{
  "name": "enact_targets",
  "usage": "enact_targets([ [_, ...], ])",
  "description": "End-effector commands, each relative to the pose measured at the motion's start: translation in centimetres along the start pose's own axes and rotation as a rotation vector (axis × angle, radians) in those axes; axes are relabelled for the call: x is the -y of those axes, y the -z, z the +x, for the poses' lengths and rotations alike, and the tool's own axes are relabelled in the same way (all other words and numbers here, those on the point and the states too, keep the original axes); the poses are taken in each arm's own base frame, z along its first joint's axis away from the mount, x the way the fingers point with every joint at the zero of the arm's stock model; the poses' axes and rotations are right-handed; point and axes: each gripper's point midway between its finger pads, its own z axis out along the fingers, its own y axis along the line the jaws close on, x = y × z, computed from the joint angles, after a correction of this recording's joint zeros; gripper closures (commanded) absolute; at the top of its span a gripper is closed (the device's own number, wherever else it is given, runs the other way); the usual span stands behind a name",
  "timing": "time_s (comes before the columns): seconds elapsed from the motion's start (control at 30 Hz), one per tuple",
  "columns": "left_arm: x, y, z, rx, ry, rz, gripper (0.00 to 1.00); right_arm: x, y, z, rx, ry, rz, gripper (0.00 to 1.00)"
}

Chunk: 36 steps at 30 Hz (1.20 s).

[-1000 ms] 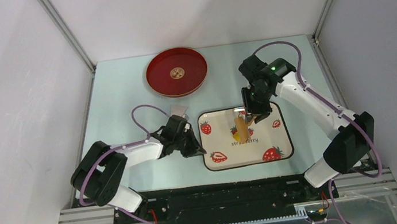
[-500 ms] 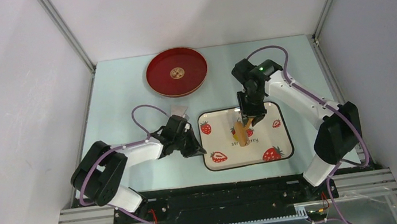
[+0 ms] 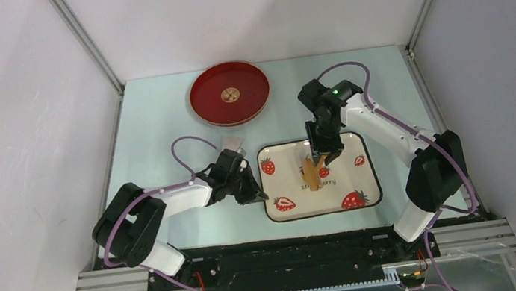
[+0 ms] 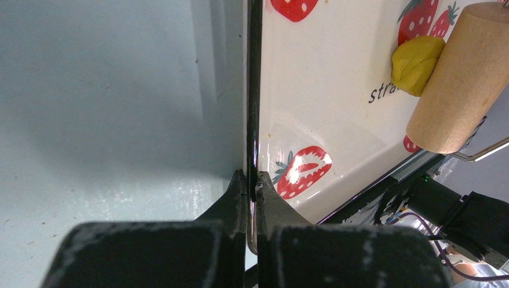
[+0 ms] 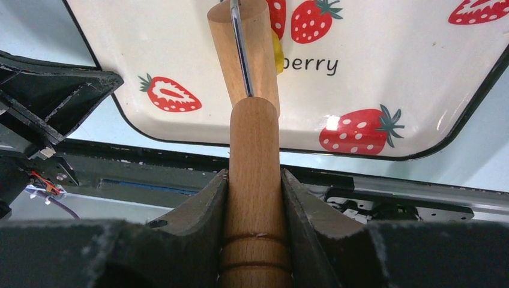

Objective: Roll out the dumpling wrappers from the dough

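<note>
The dough is a small yellow lump on the white strawberry tray. It lies pressed against the left side of the wooden roller's barrel. In the right wrist view only a yellow sliver of the dough peeks out beside the roller. My right gripper is shut on the roller's wooden handle and hangs over the tray's middle. My left gripper is shut on the tray's thin black left rim. The dumpling wrappers are out of view.
A round red plate with a small gold emblem at its centre sits at the back left. A small pale card lies by the left arm's cable. Grey walls close in the pale blue table on three sides.
My right arm has come down a little, lowering the roller over the tray's middle. The left arm and tray have stayed put.
</note>
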Motion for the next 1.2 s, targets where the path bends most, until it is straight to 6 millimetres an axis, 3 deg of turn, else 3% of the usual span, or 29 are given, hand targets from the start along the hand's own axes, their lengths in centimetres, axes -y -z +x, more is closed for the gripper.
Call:
enact_targets([
  [0.0, -3.2, -0.8, 1.7, -0.039, 0.009, -0.114, 1.00, 0.9, -1.5, 0.3, -0.015, 0.004, 0.064, 1.00],
  [0.33, -3.2, -0.8, 1.7, -0.039, 0.011, -0.115, 1.00, 3.6, -2.7, 0.7, -0.017, 0.014, 0.232, 1.00],
  [0.8, -3.2, -0.8, 1.7, -0.041, 0.012, -0.114, 1.00, -0.1, -3.7, 1.3, -0.033, 0.042, 0.080, 1.00],
  [0.93, -3.2, -0.9, 1.8, -0.043, 0.010, -0.115, 1.00, 0.7, -2.6, 0.7, 0.020, 0.019, 0.110, 1.00],
  [1.17, -3.2, -0.9, 1.8, -0.046, 0.010, -0.114, 1.00, 2.7, 2.8, -1.3, 0.177, 0.004, 0.210, 1.00],
])
